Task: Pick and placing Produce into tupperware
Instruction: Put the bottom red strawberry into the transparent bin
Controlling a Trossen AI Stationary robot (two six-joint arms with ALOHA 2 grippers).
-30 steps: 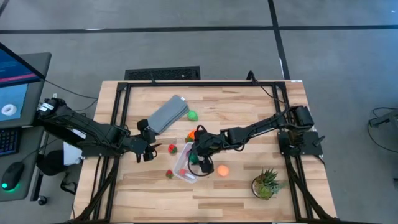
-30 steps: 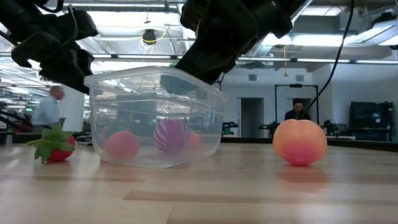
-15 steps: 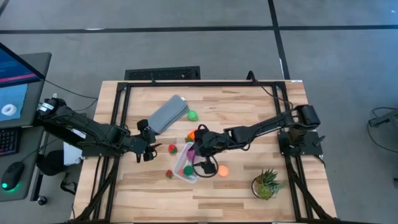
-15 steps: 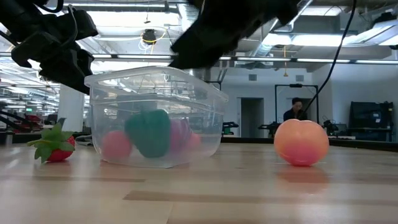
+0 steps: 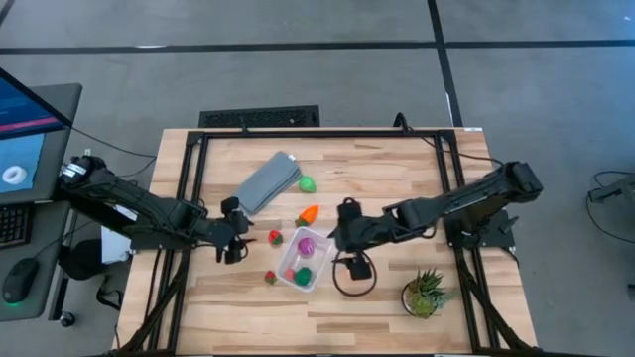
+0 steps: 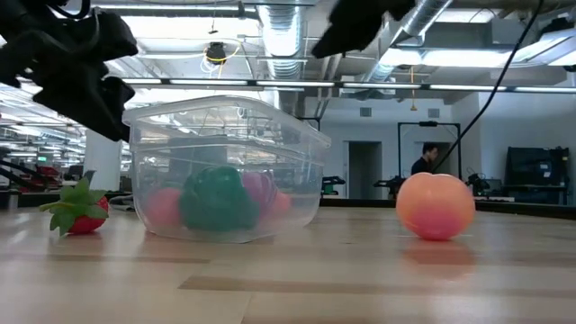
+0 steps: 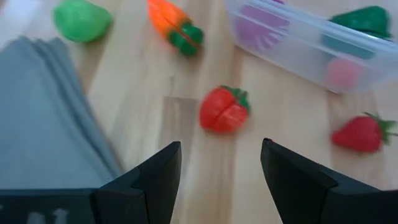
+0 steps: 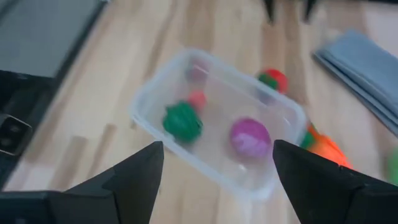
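The desk [image 5: 397,169] is a pale wooden plank surface inside a black metal frame. The container [image 5: 301,264] is a clear, whitish plastic box, rectangular with rounded corners and a rolled rim, standing near the middle of the desk toward its front edge. It holds a ribbed purple piece [image 5: 307,243], a smooth dark green piece [image 5: 302,276] and a small pinkish-red piece [image 8: 197,98].

Outside the container lie a red strawberry [image 5: 276,237] just beside its left wall, a second strawberry [image 5: 269,278], an orange carrot [image 5: 309,213], a light green piece [image 5: 308,183] and a round orange-pink ball [image 6: 435,205]. A folded grey cloth [image 5: 267,181] lies toward the desk's back edge. A spiky potted plant [image 5: 427,292] stands by the front right corner.

The left gripper [image 5: 236,239] hangs left of the first strawberry, fingers spread and empty. The right gripper [image 5: 335,237] sits just right of the container, fingers spread and empty.
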